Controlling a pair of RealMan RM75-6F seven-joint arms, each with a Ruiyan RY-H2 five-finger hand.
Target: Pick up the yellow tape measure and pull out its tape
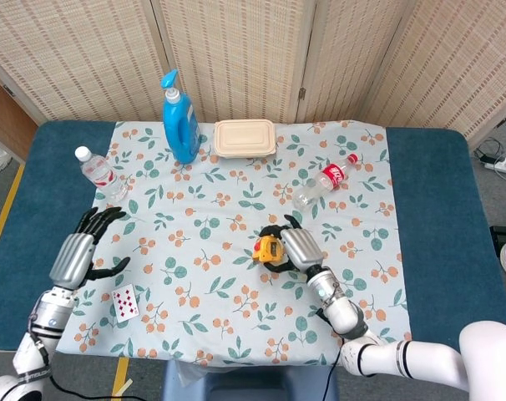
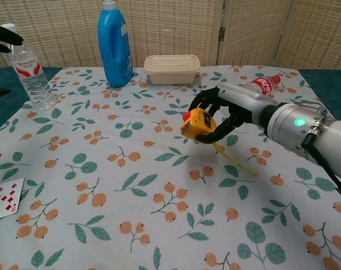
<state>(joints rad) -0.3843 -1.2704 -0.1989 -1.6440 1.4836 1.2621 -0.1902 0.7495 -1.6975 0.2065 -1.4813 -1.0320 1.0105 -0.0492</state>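
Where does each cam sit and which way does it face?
Head view: high above the near edge, looking down at the table; both arms show, left hand spread, right hand holding the tape measure.
Chest view: low, facing across toward the screen; right hand, left fingertips.
Shared: tape measure, blue bottle.
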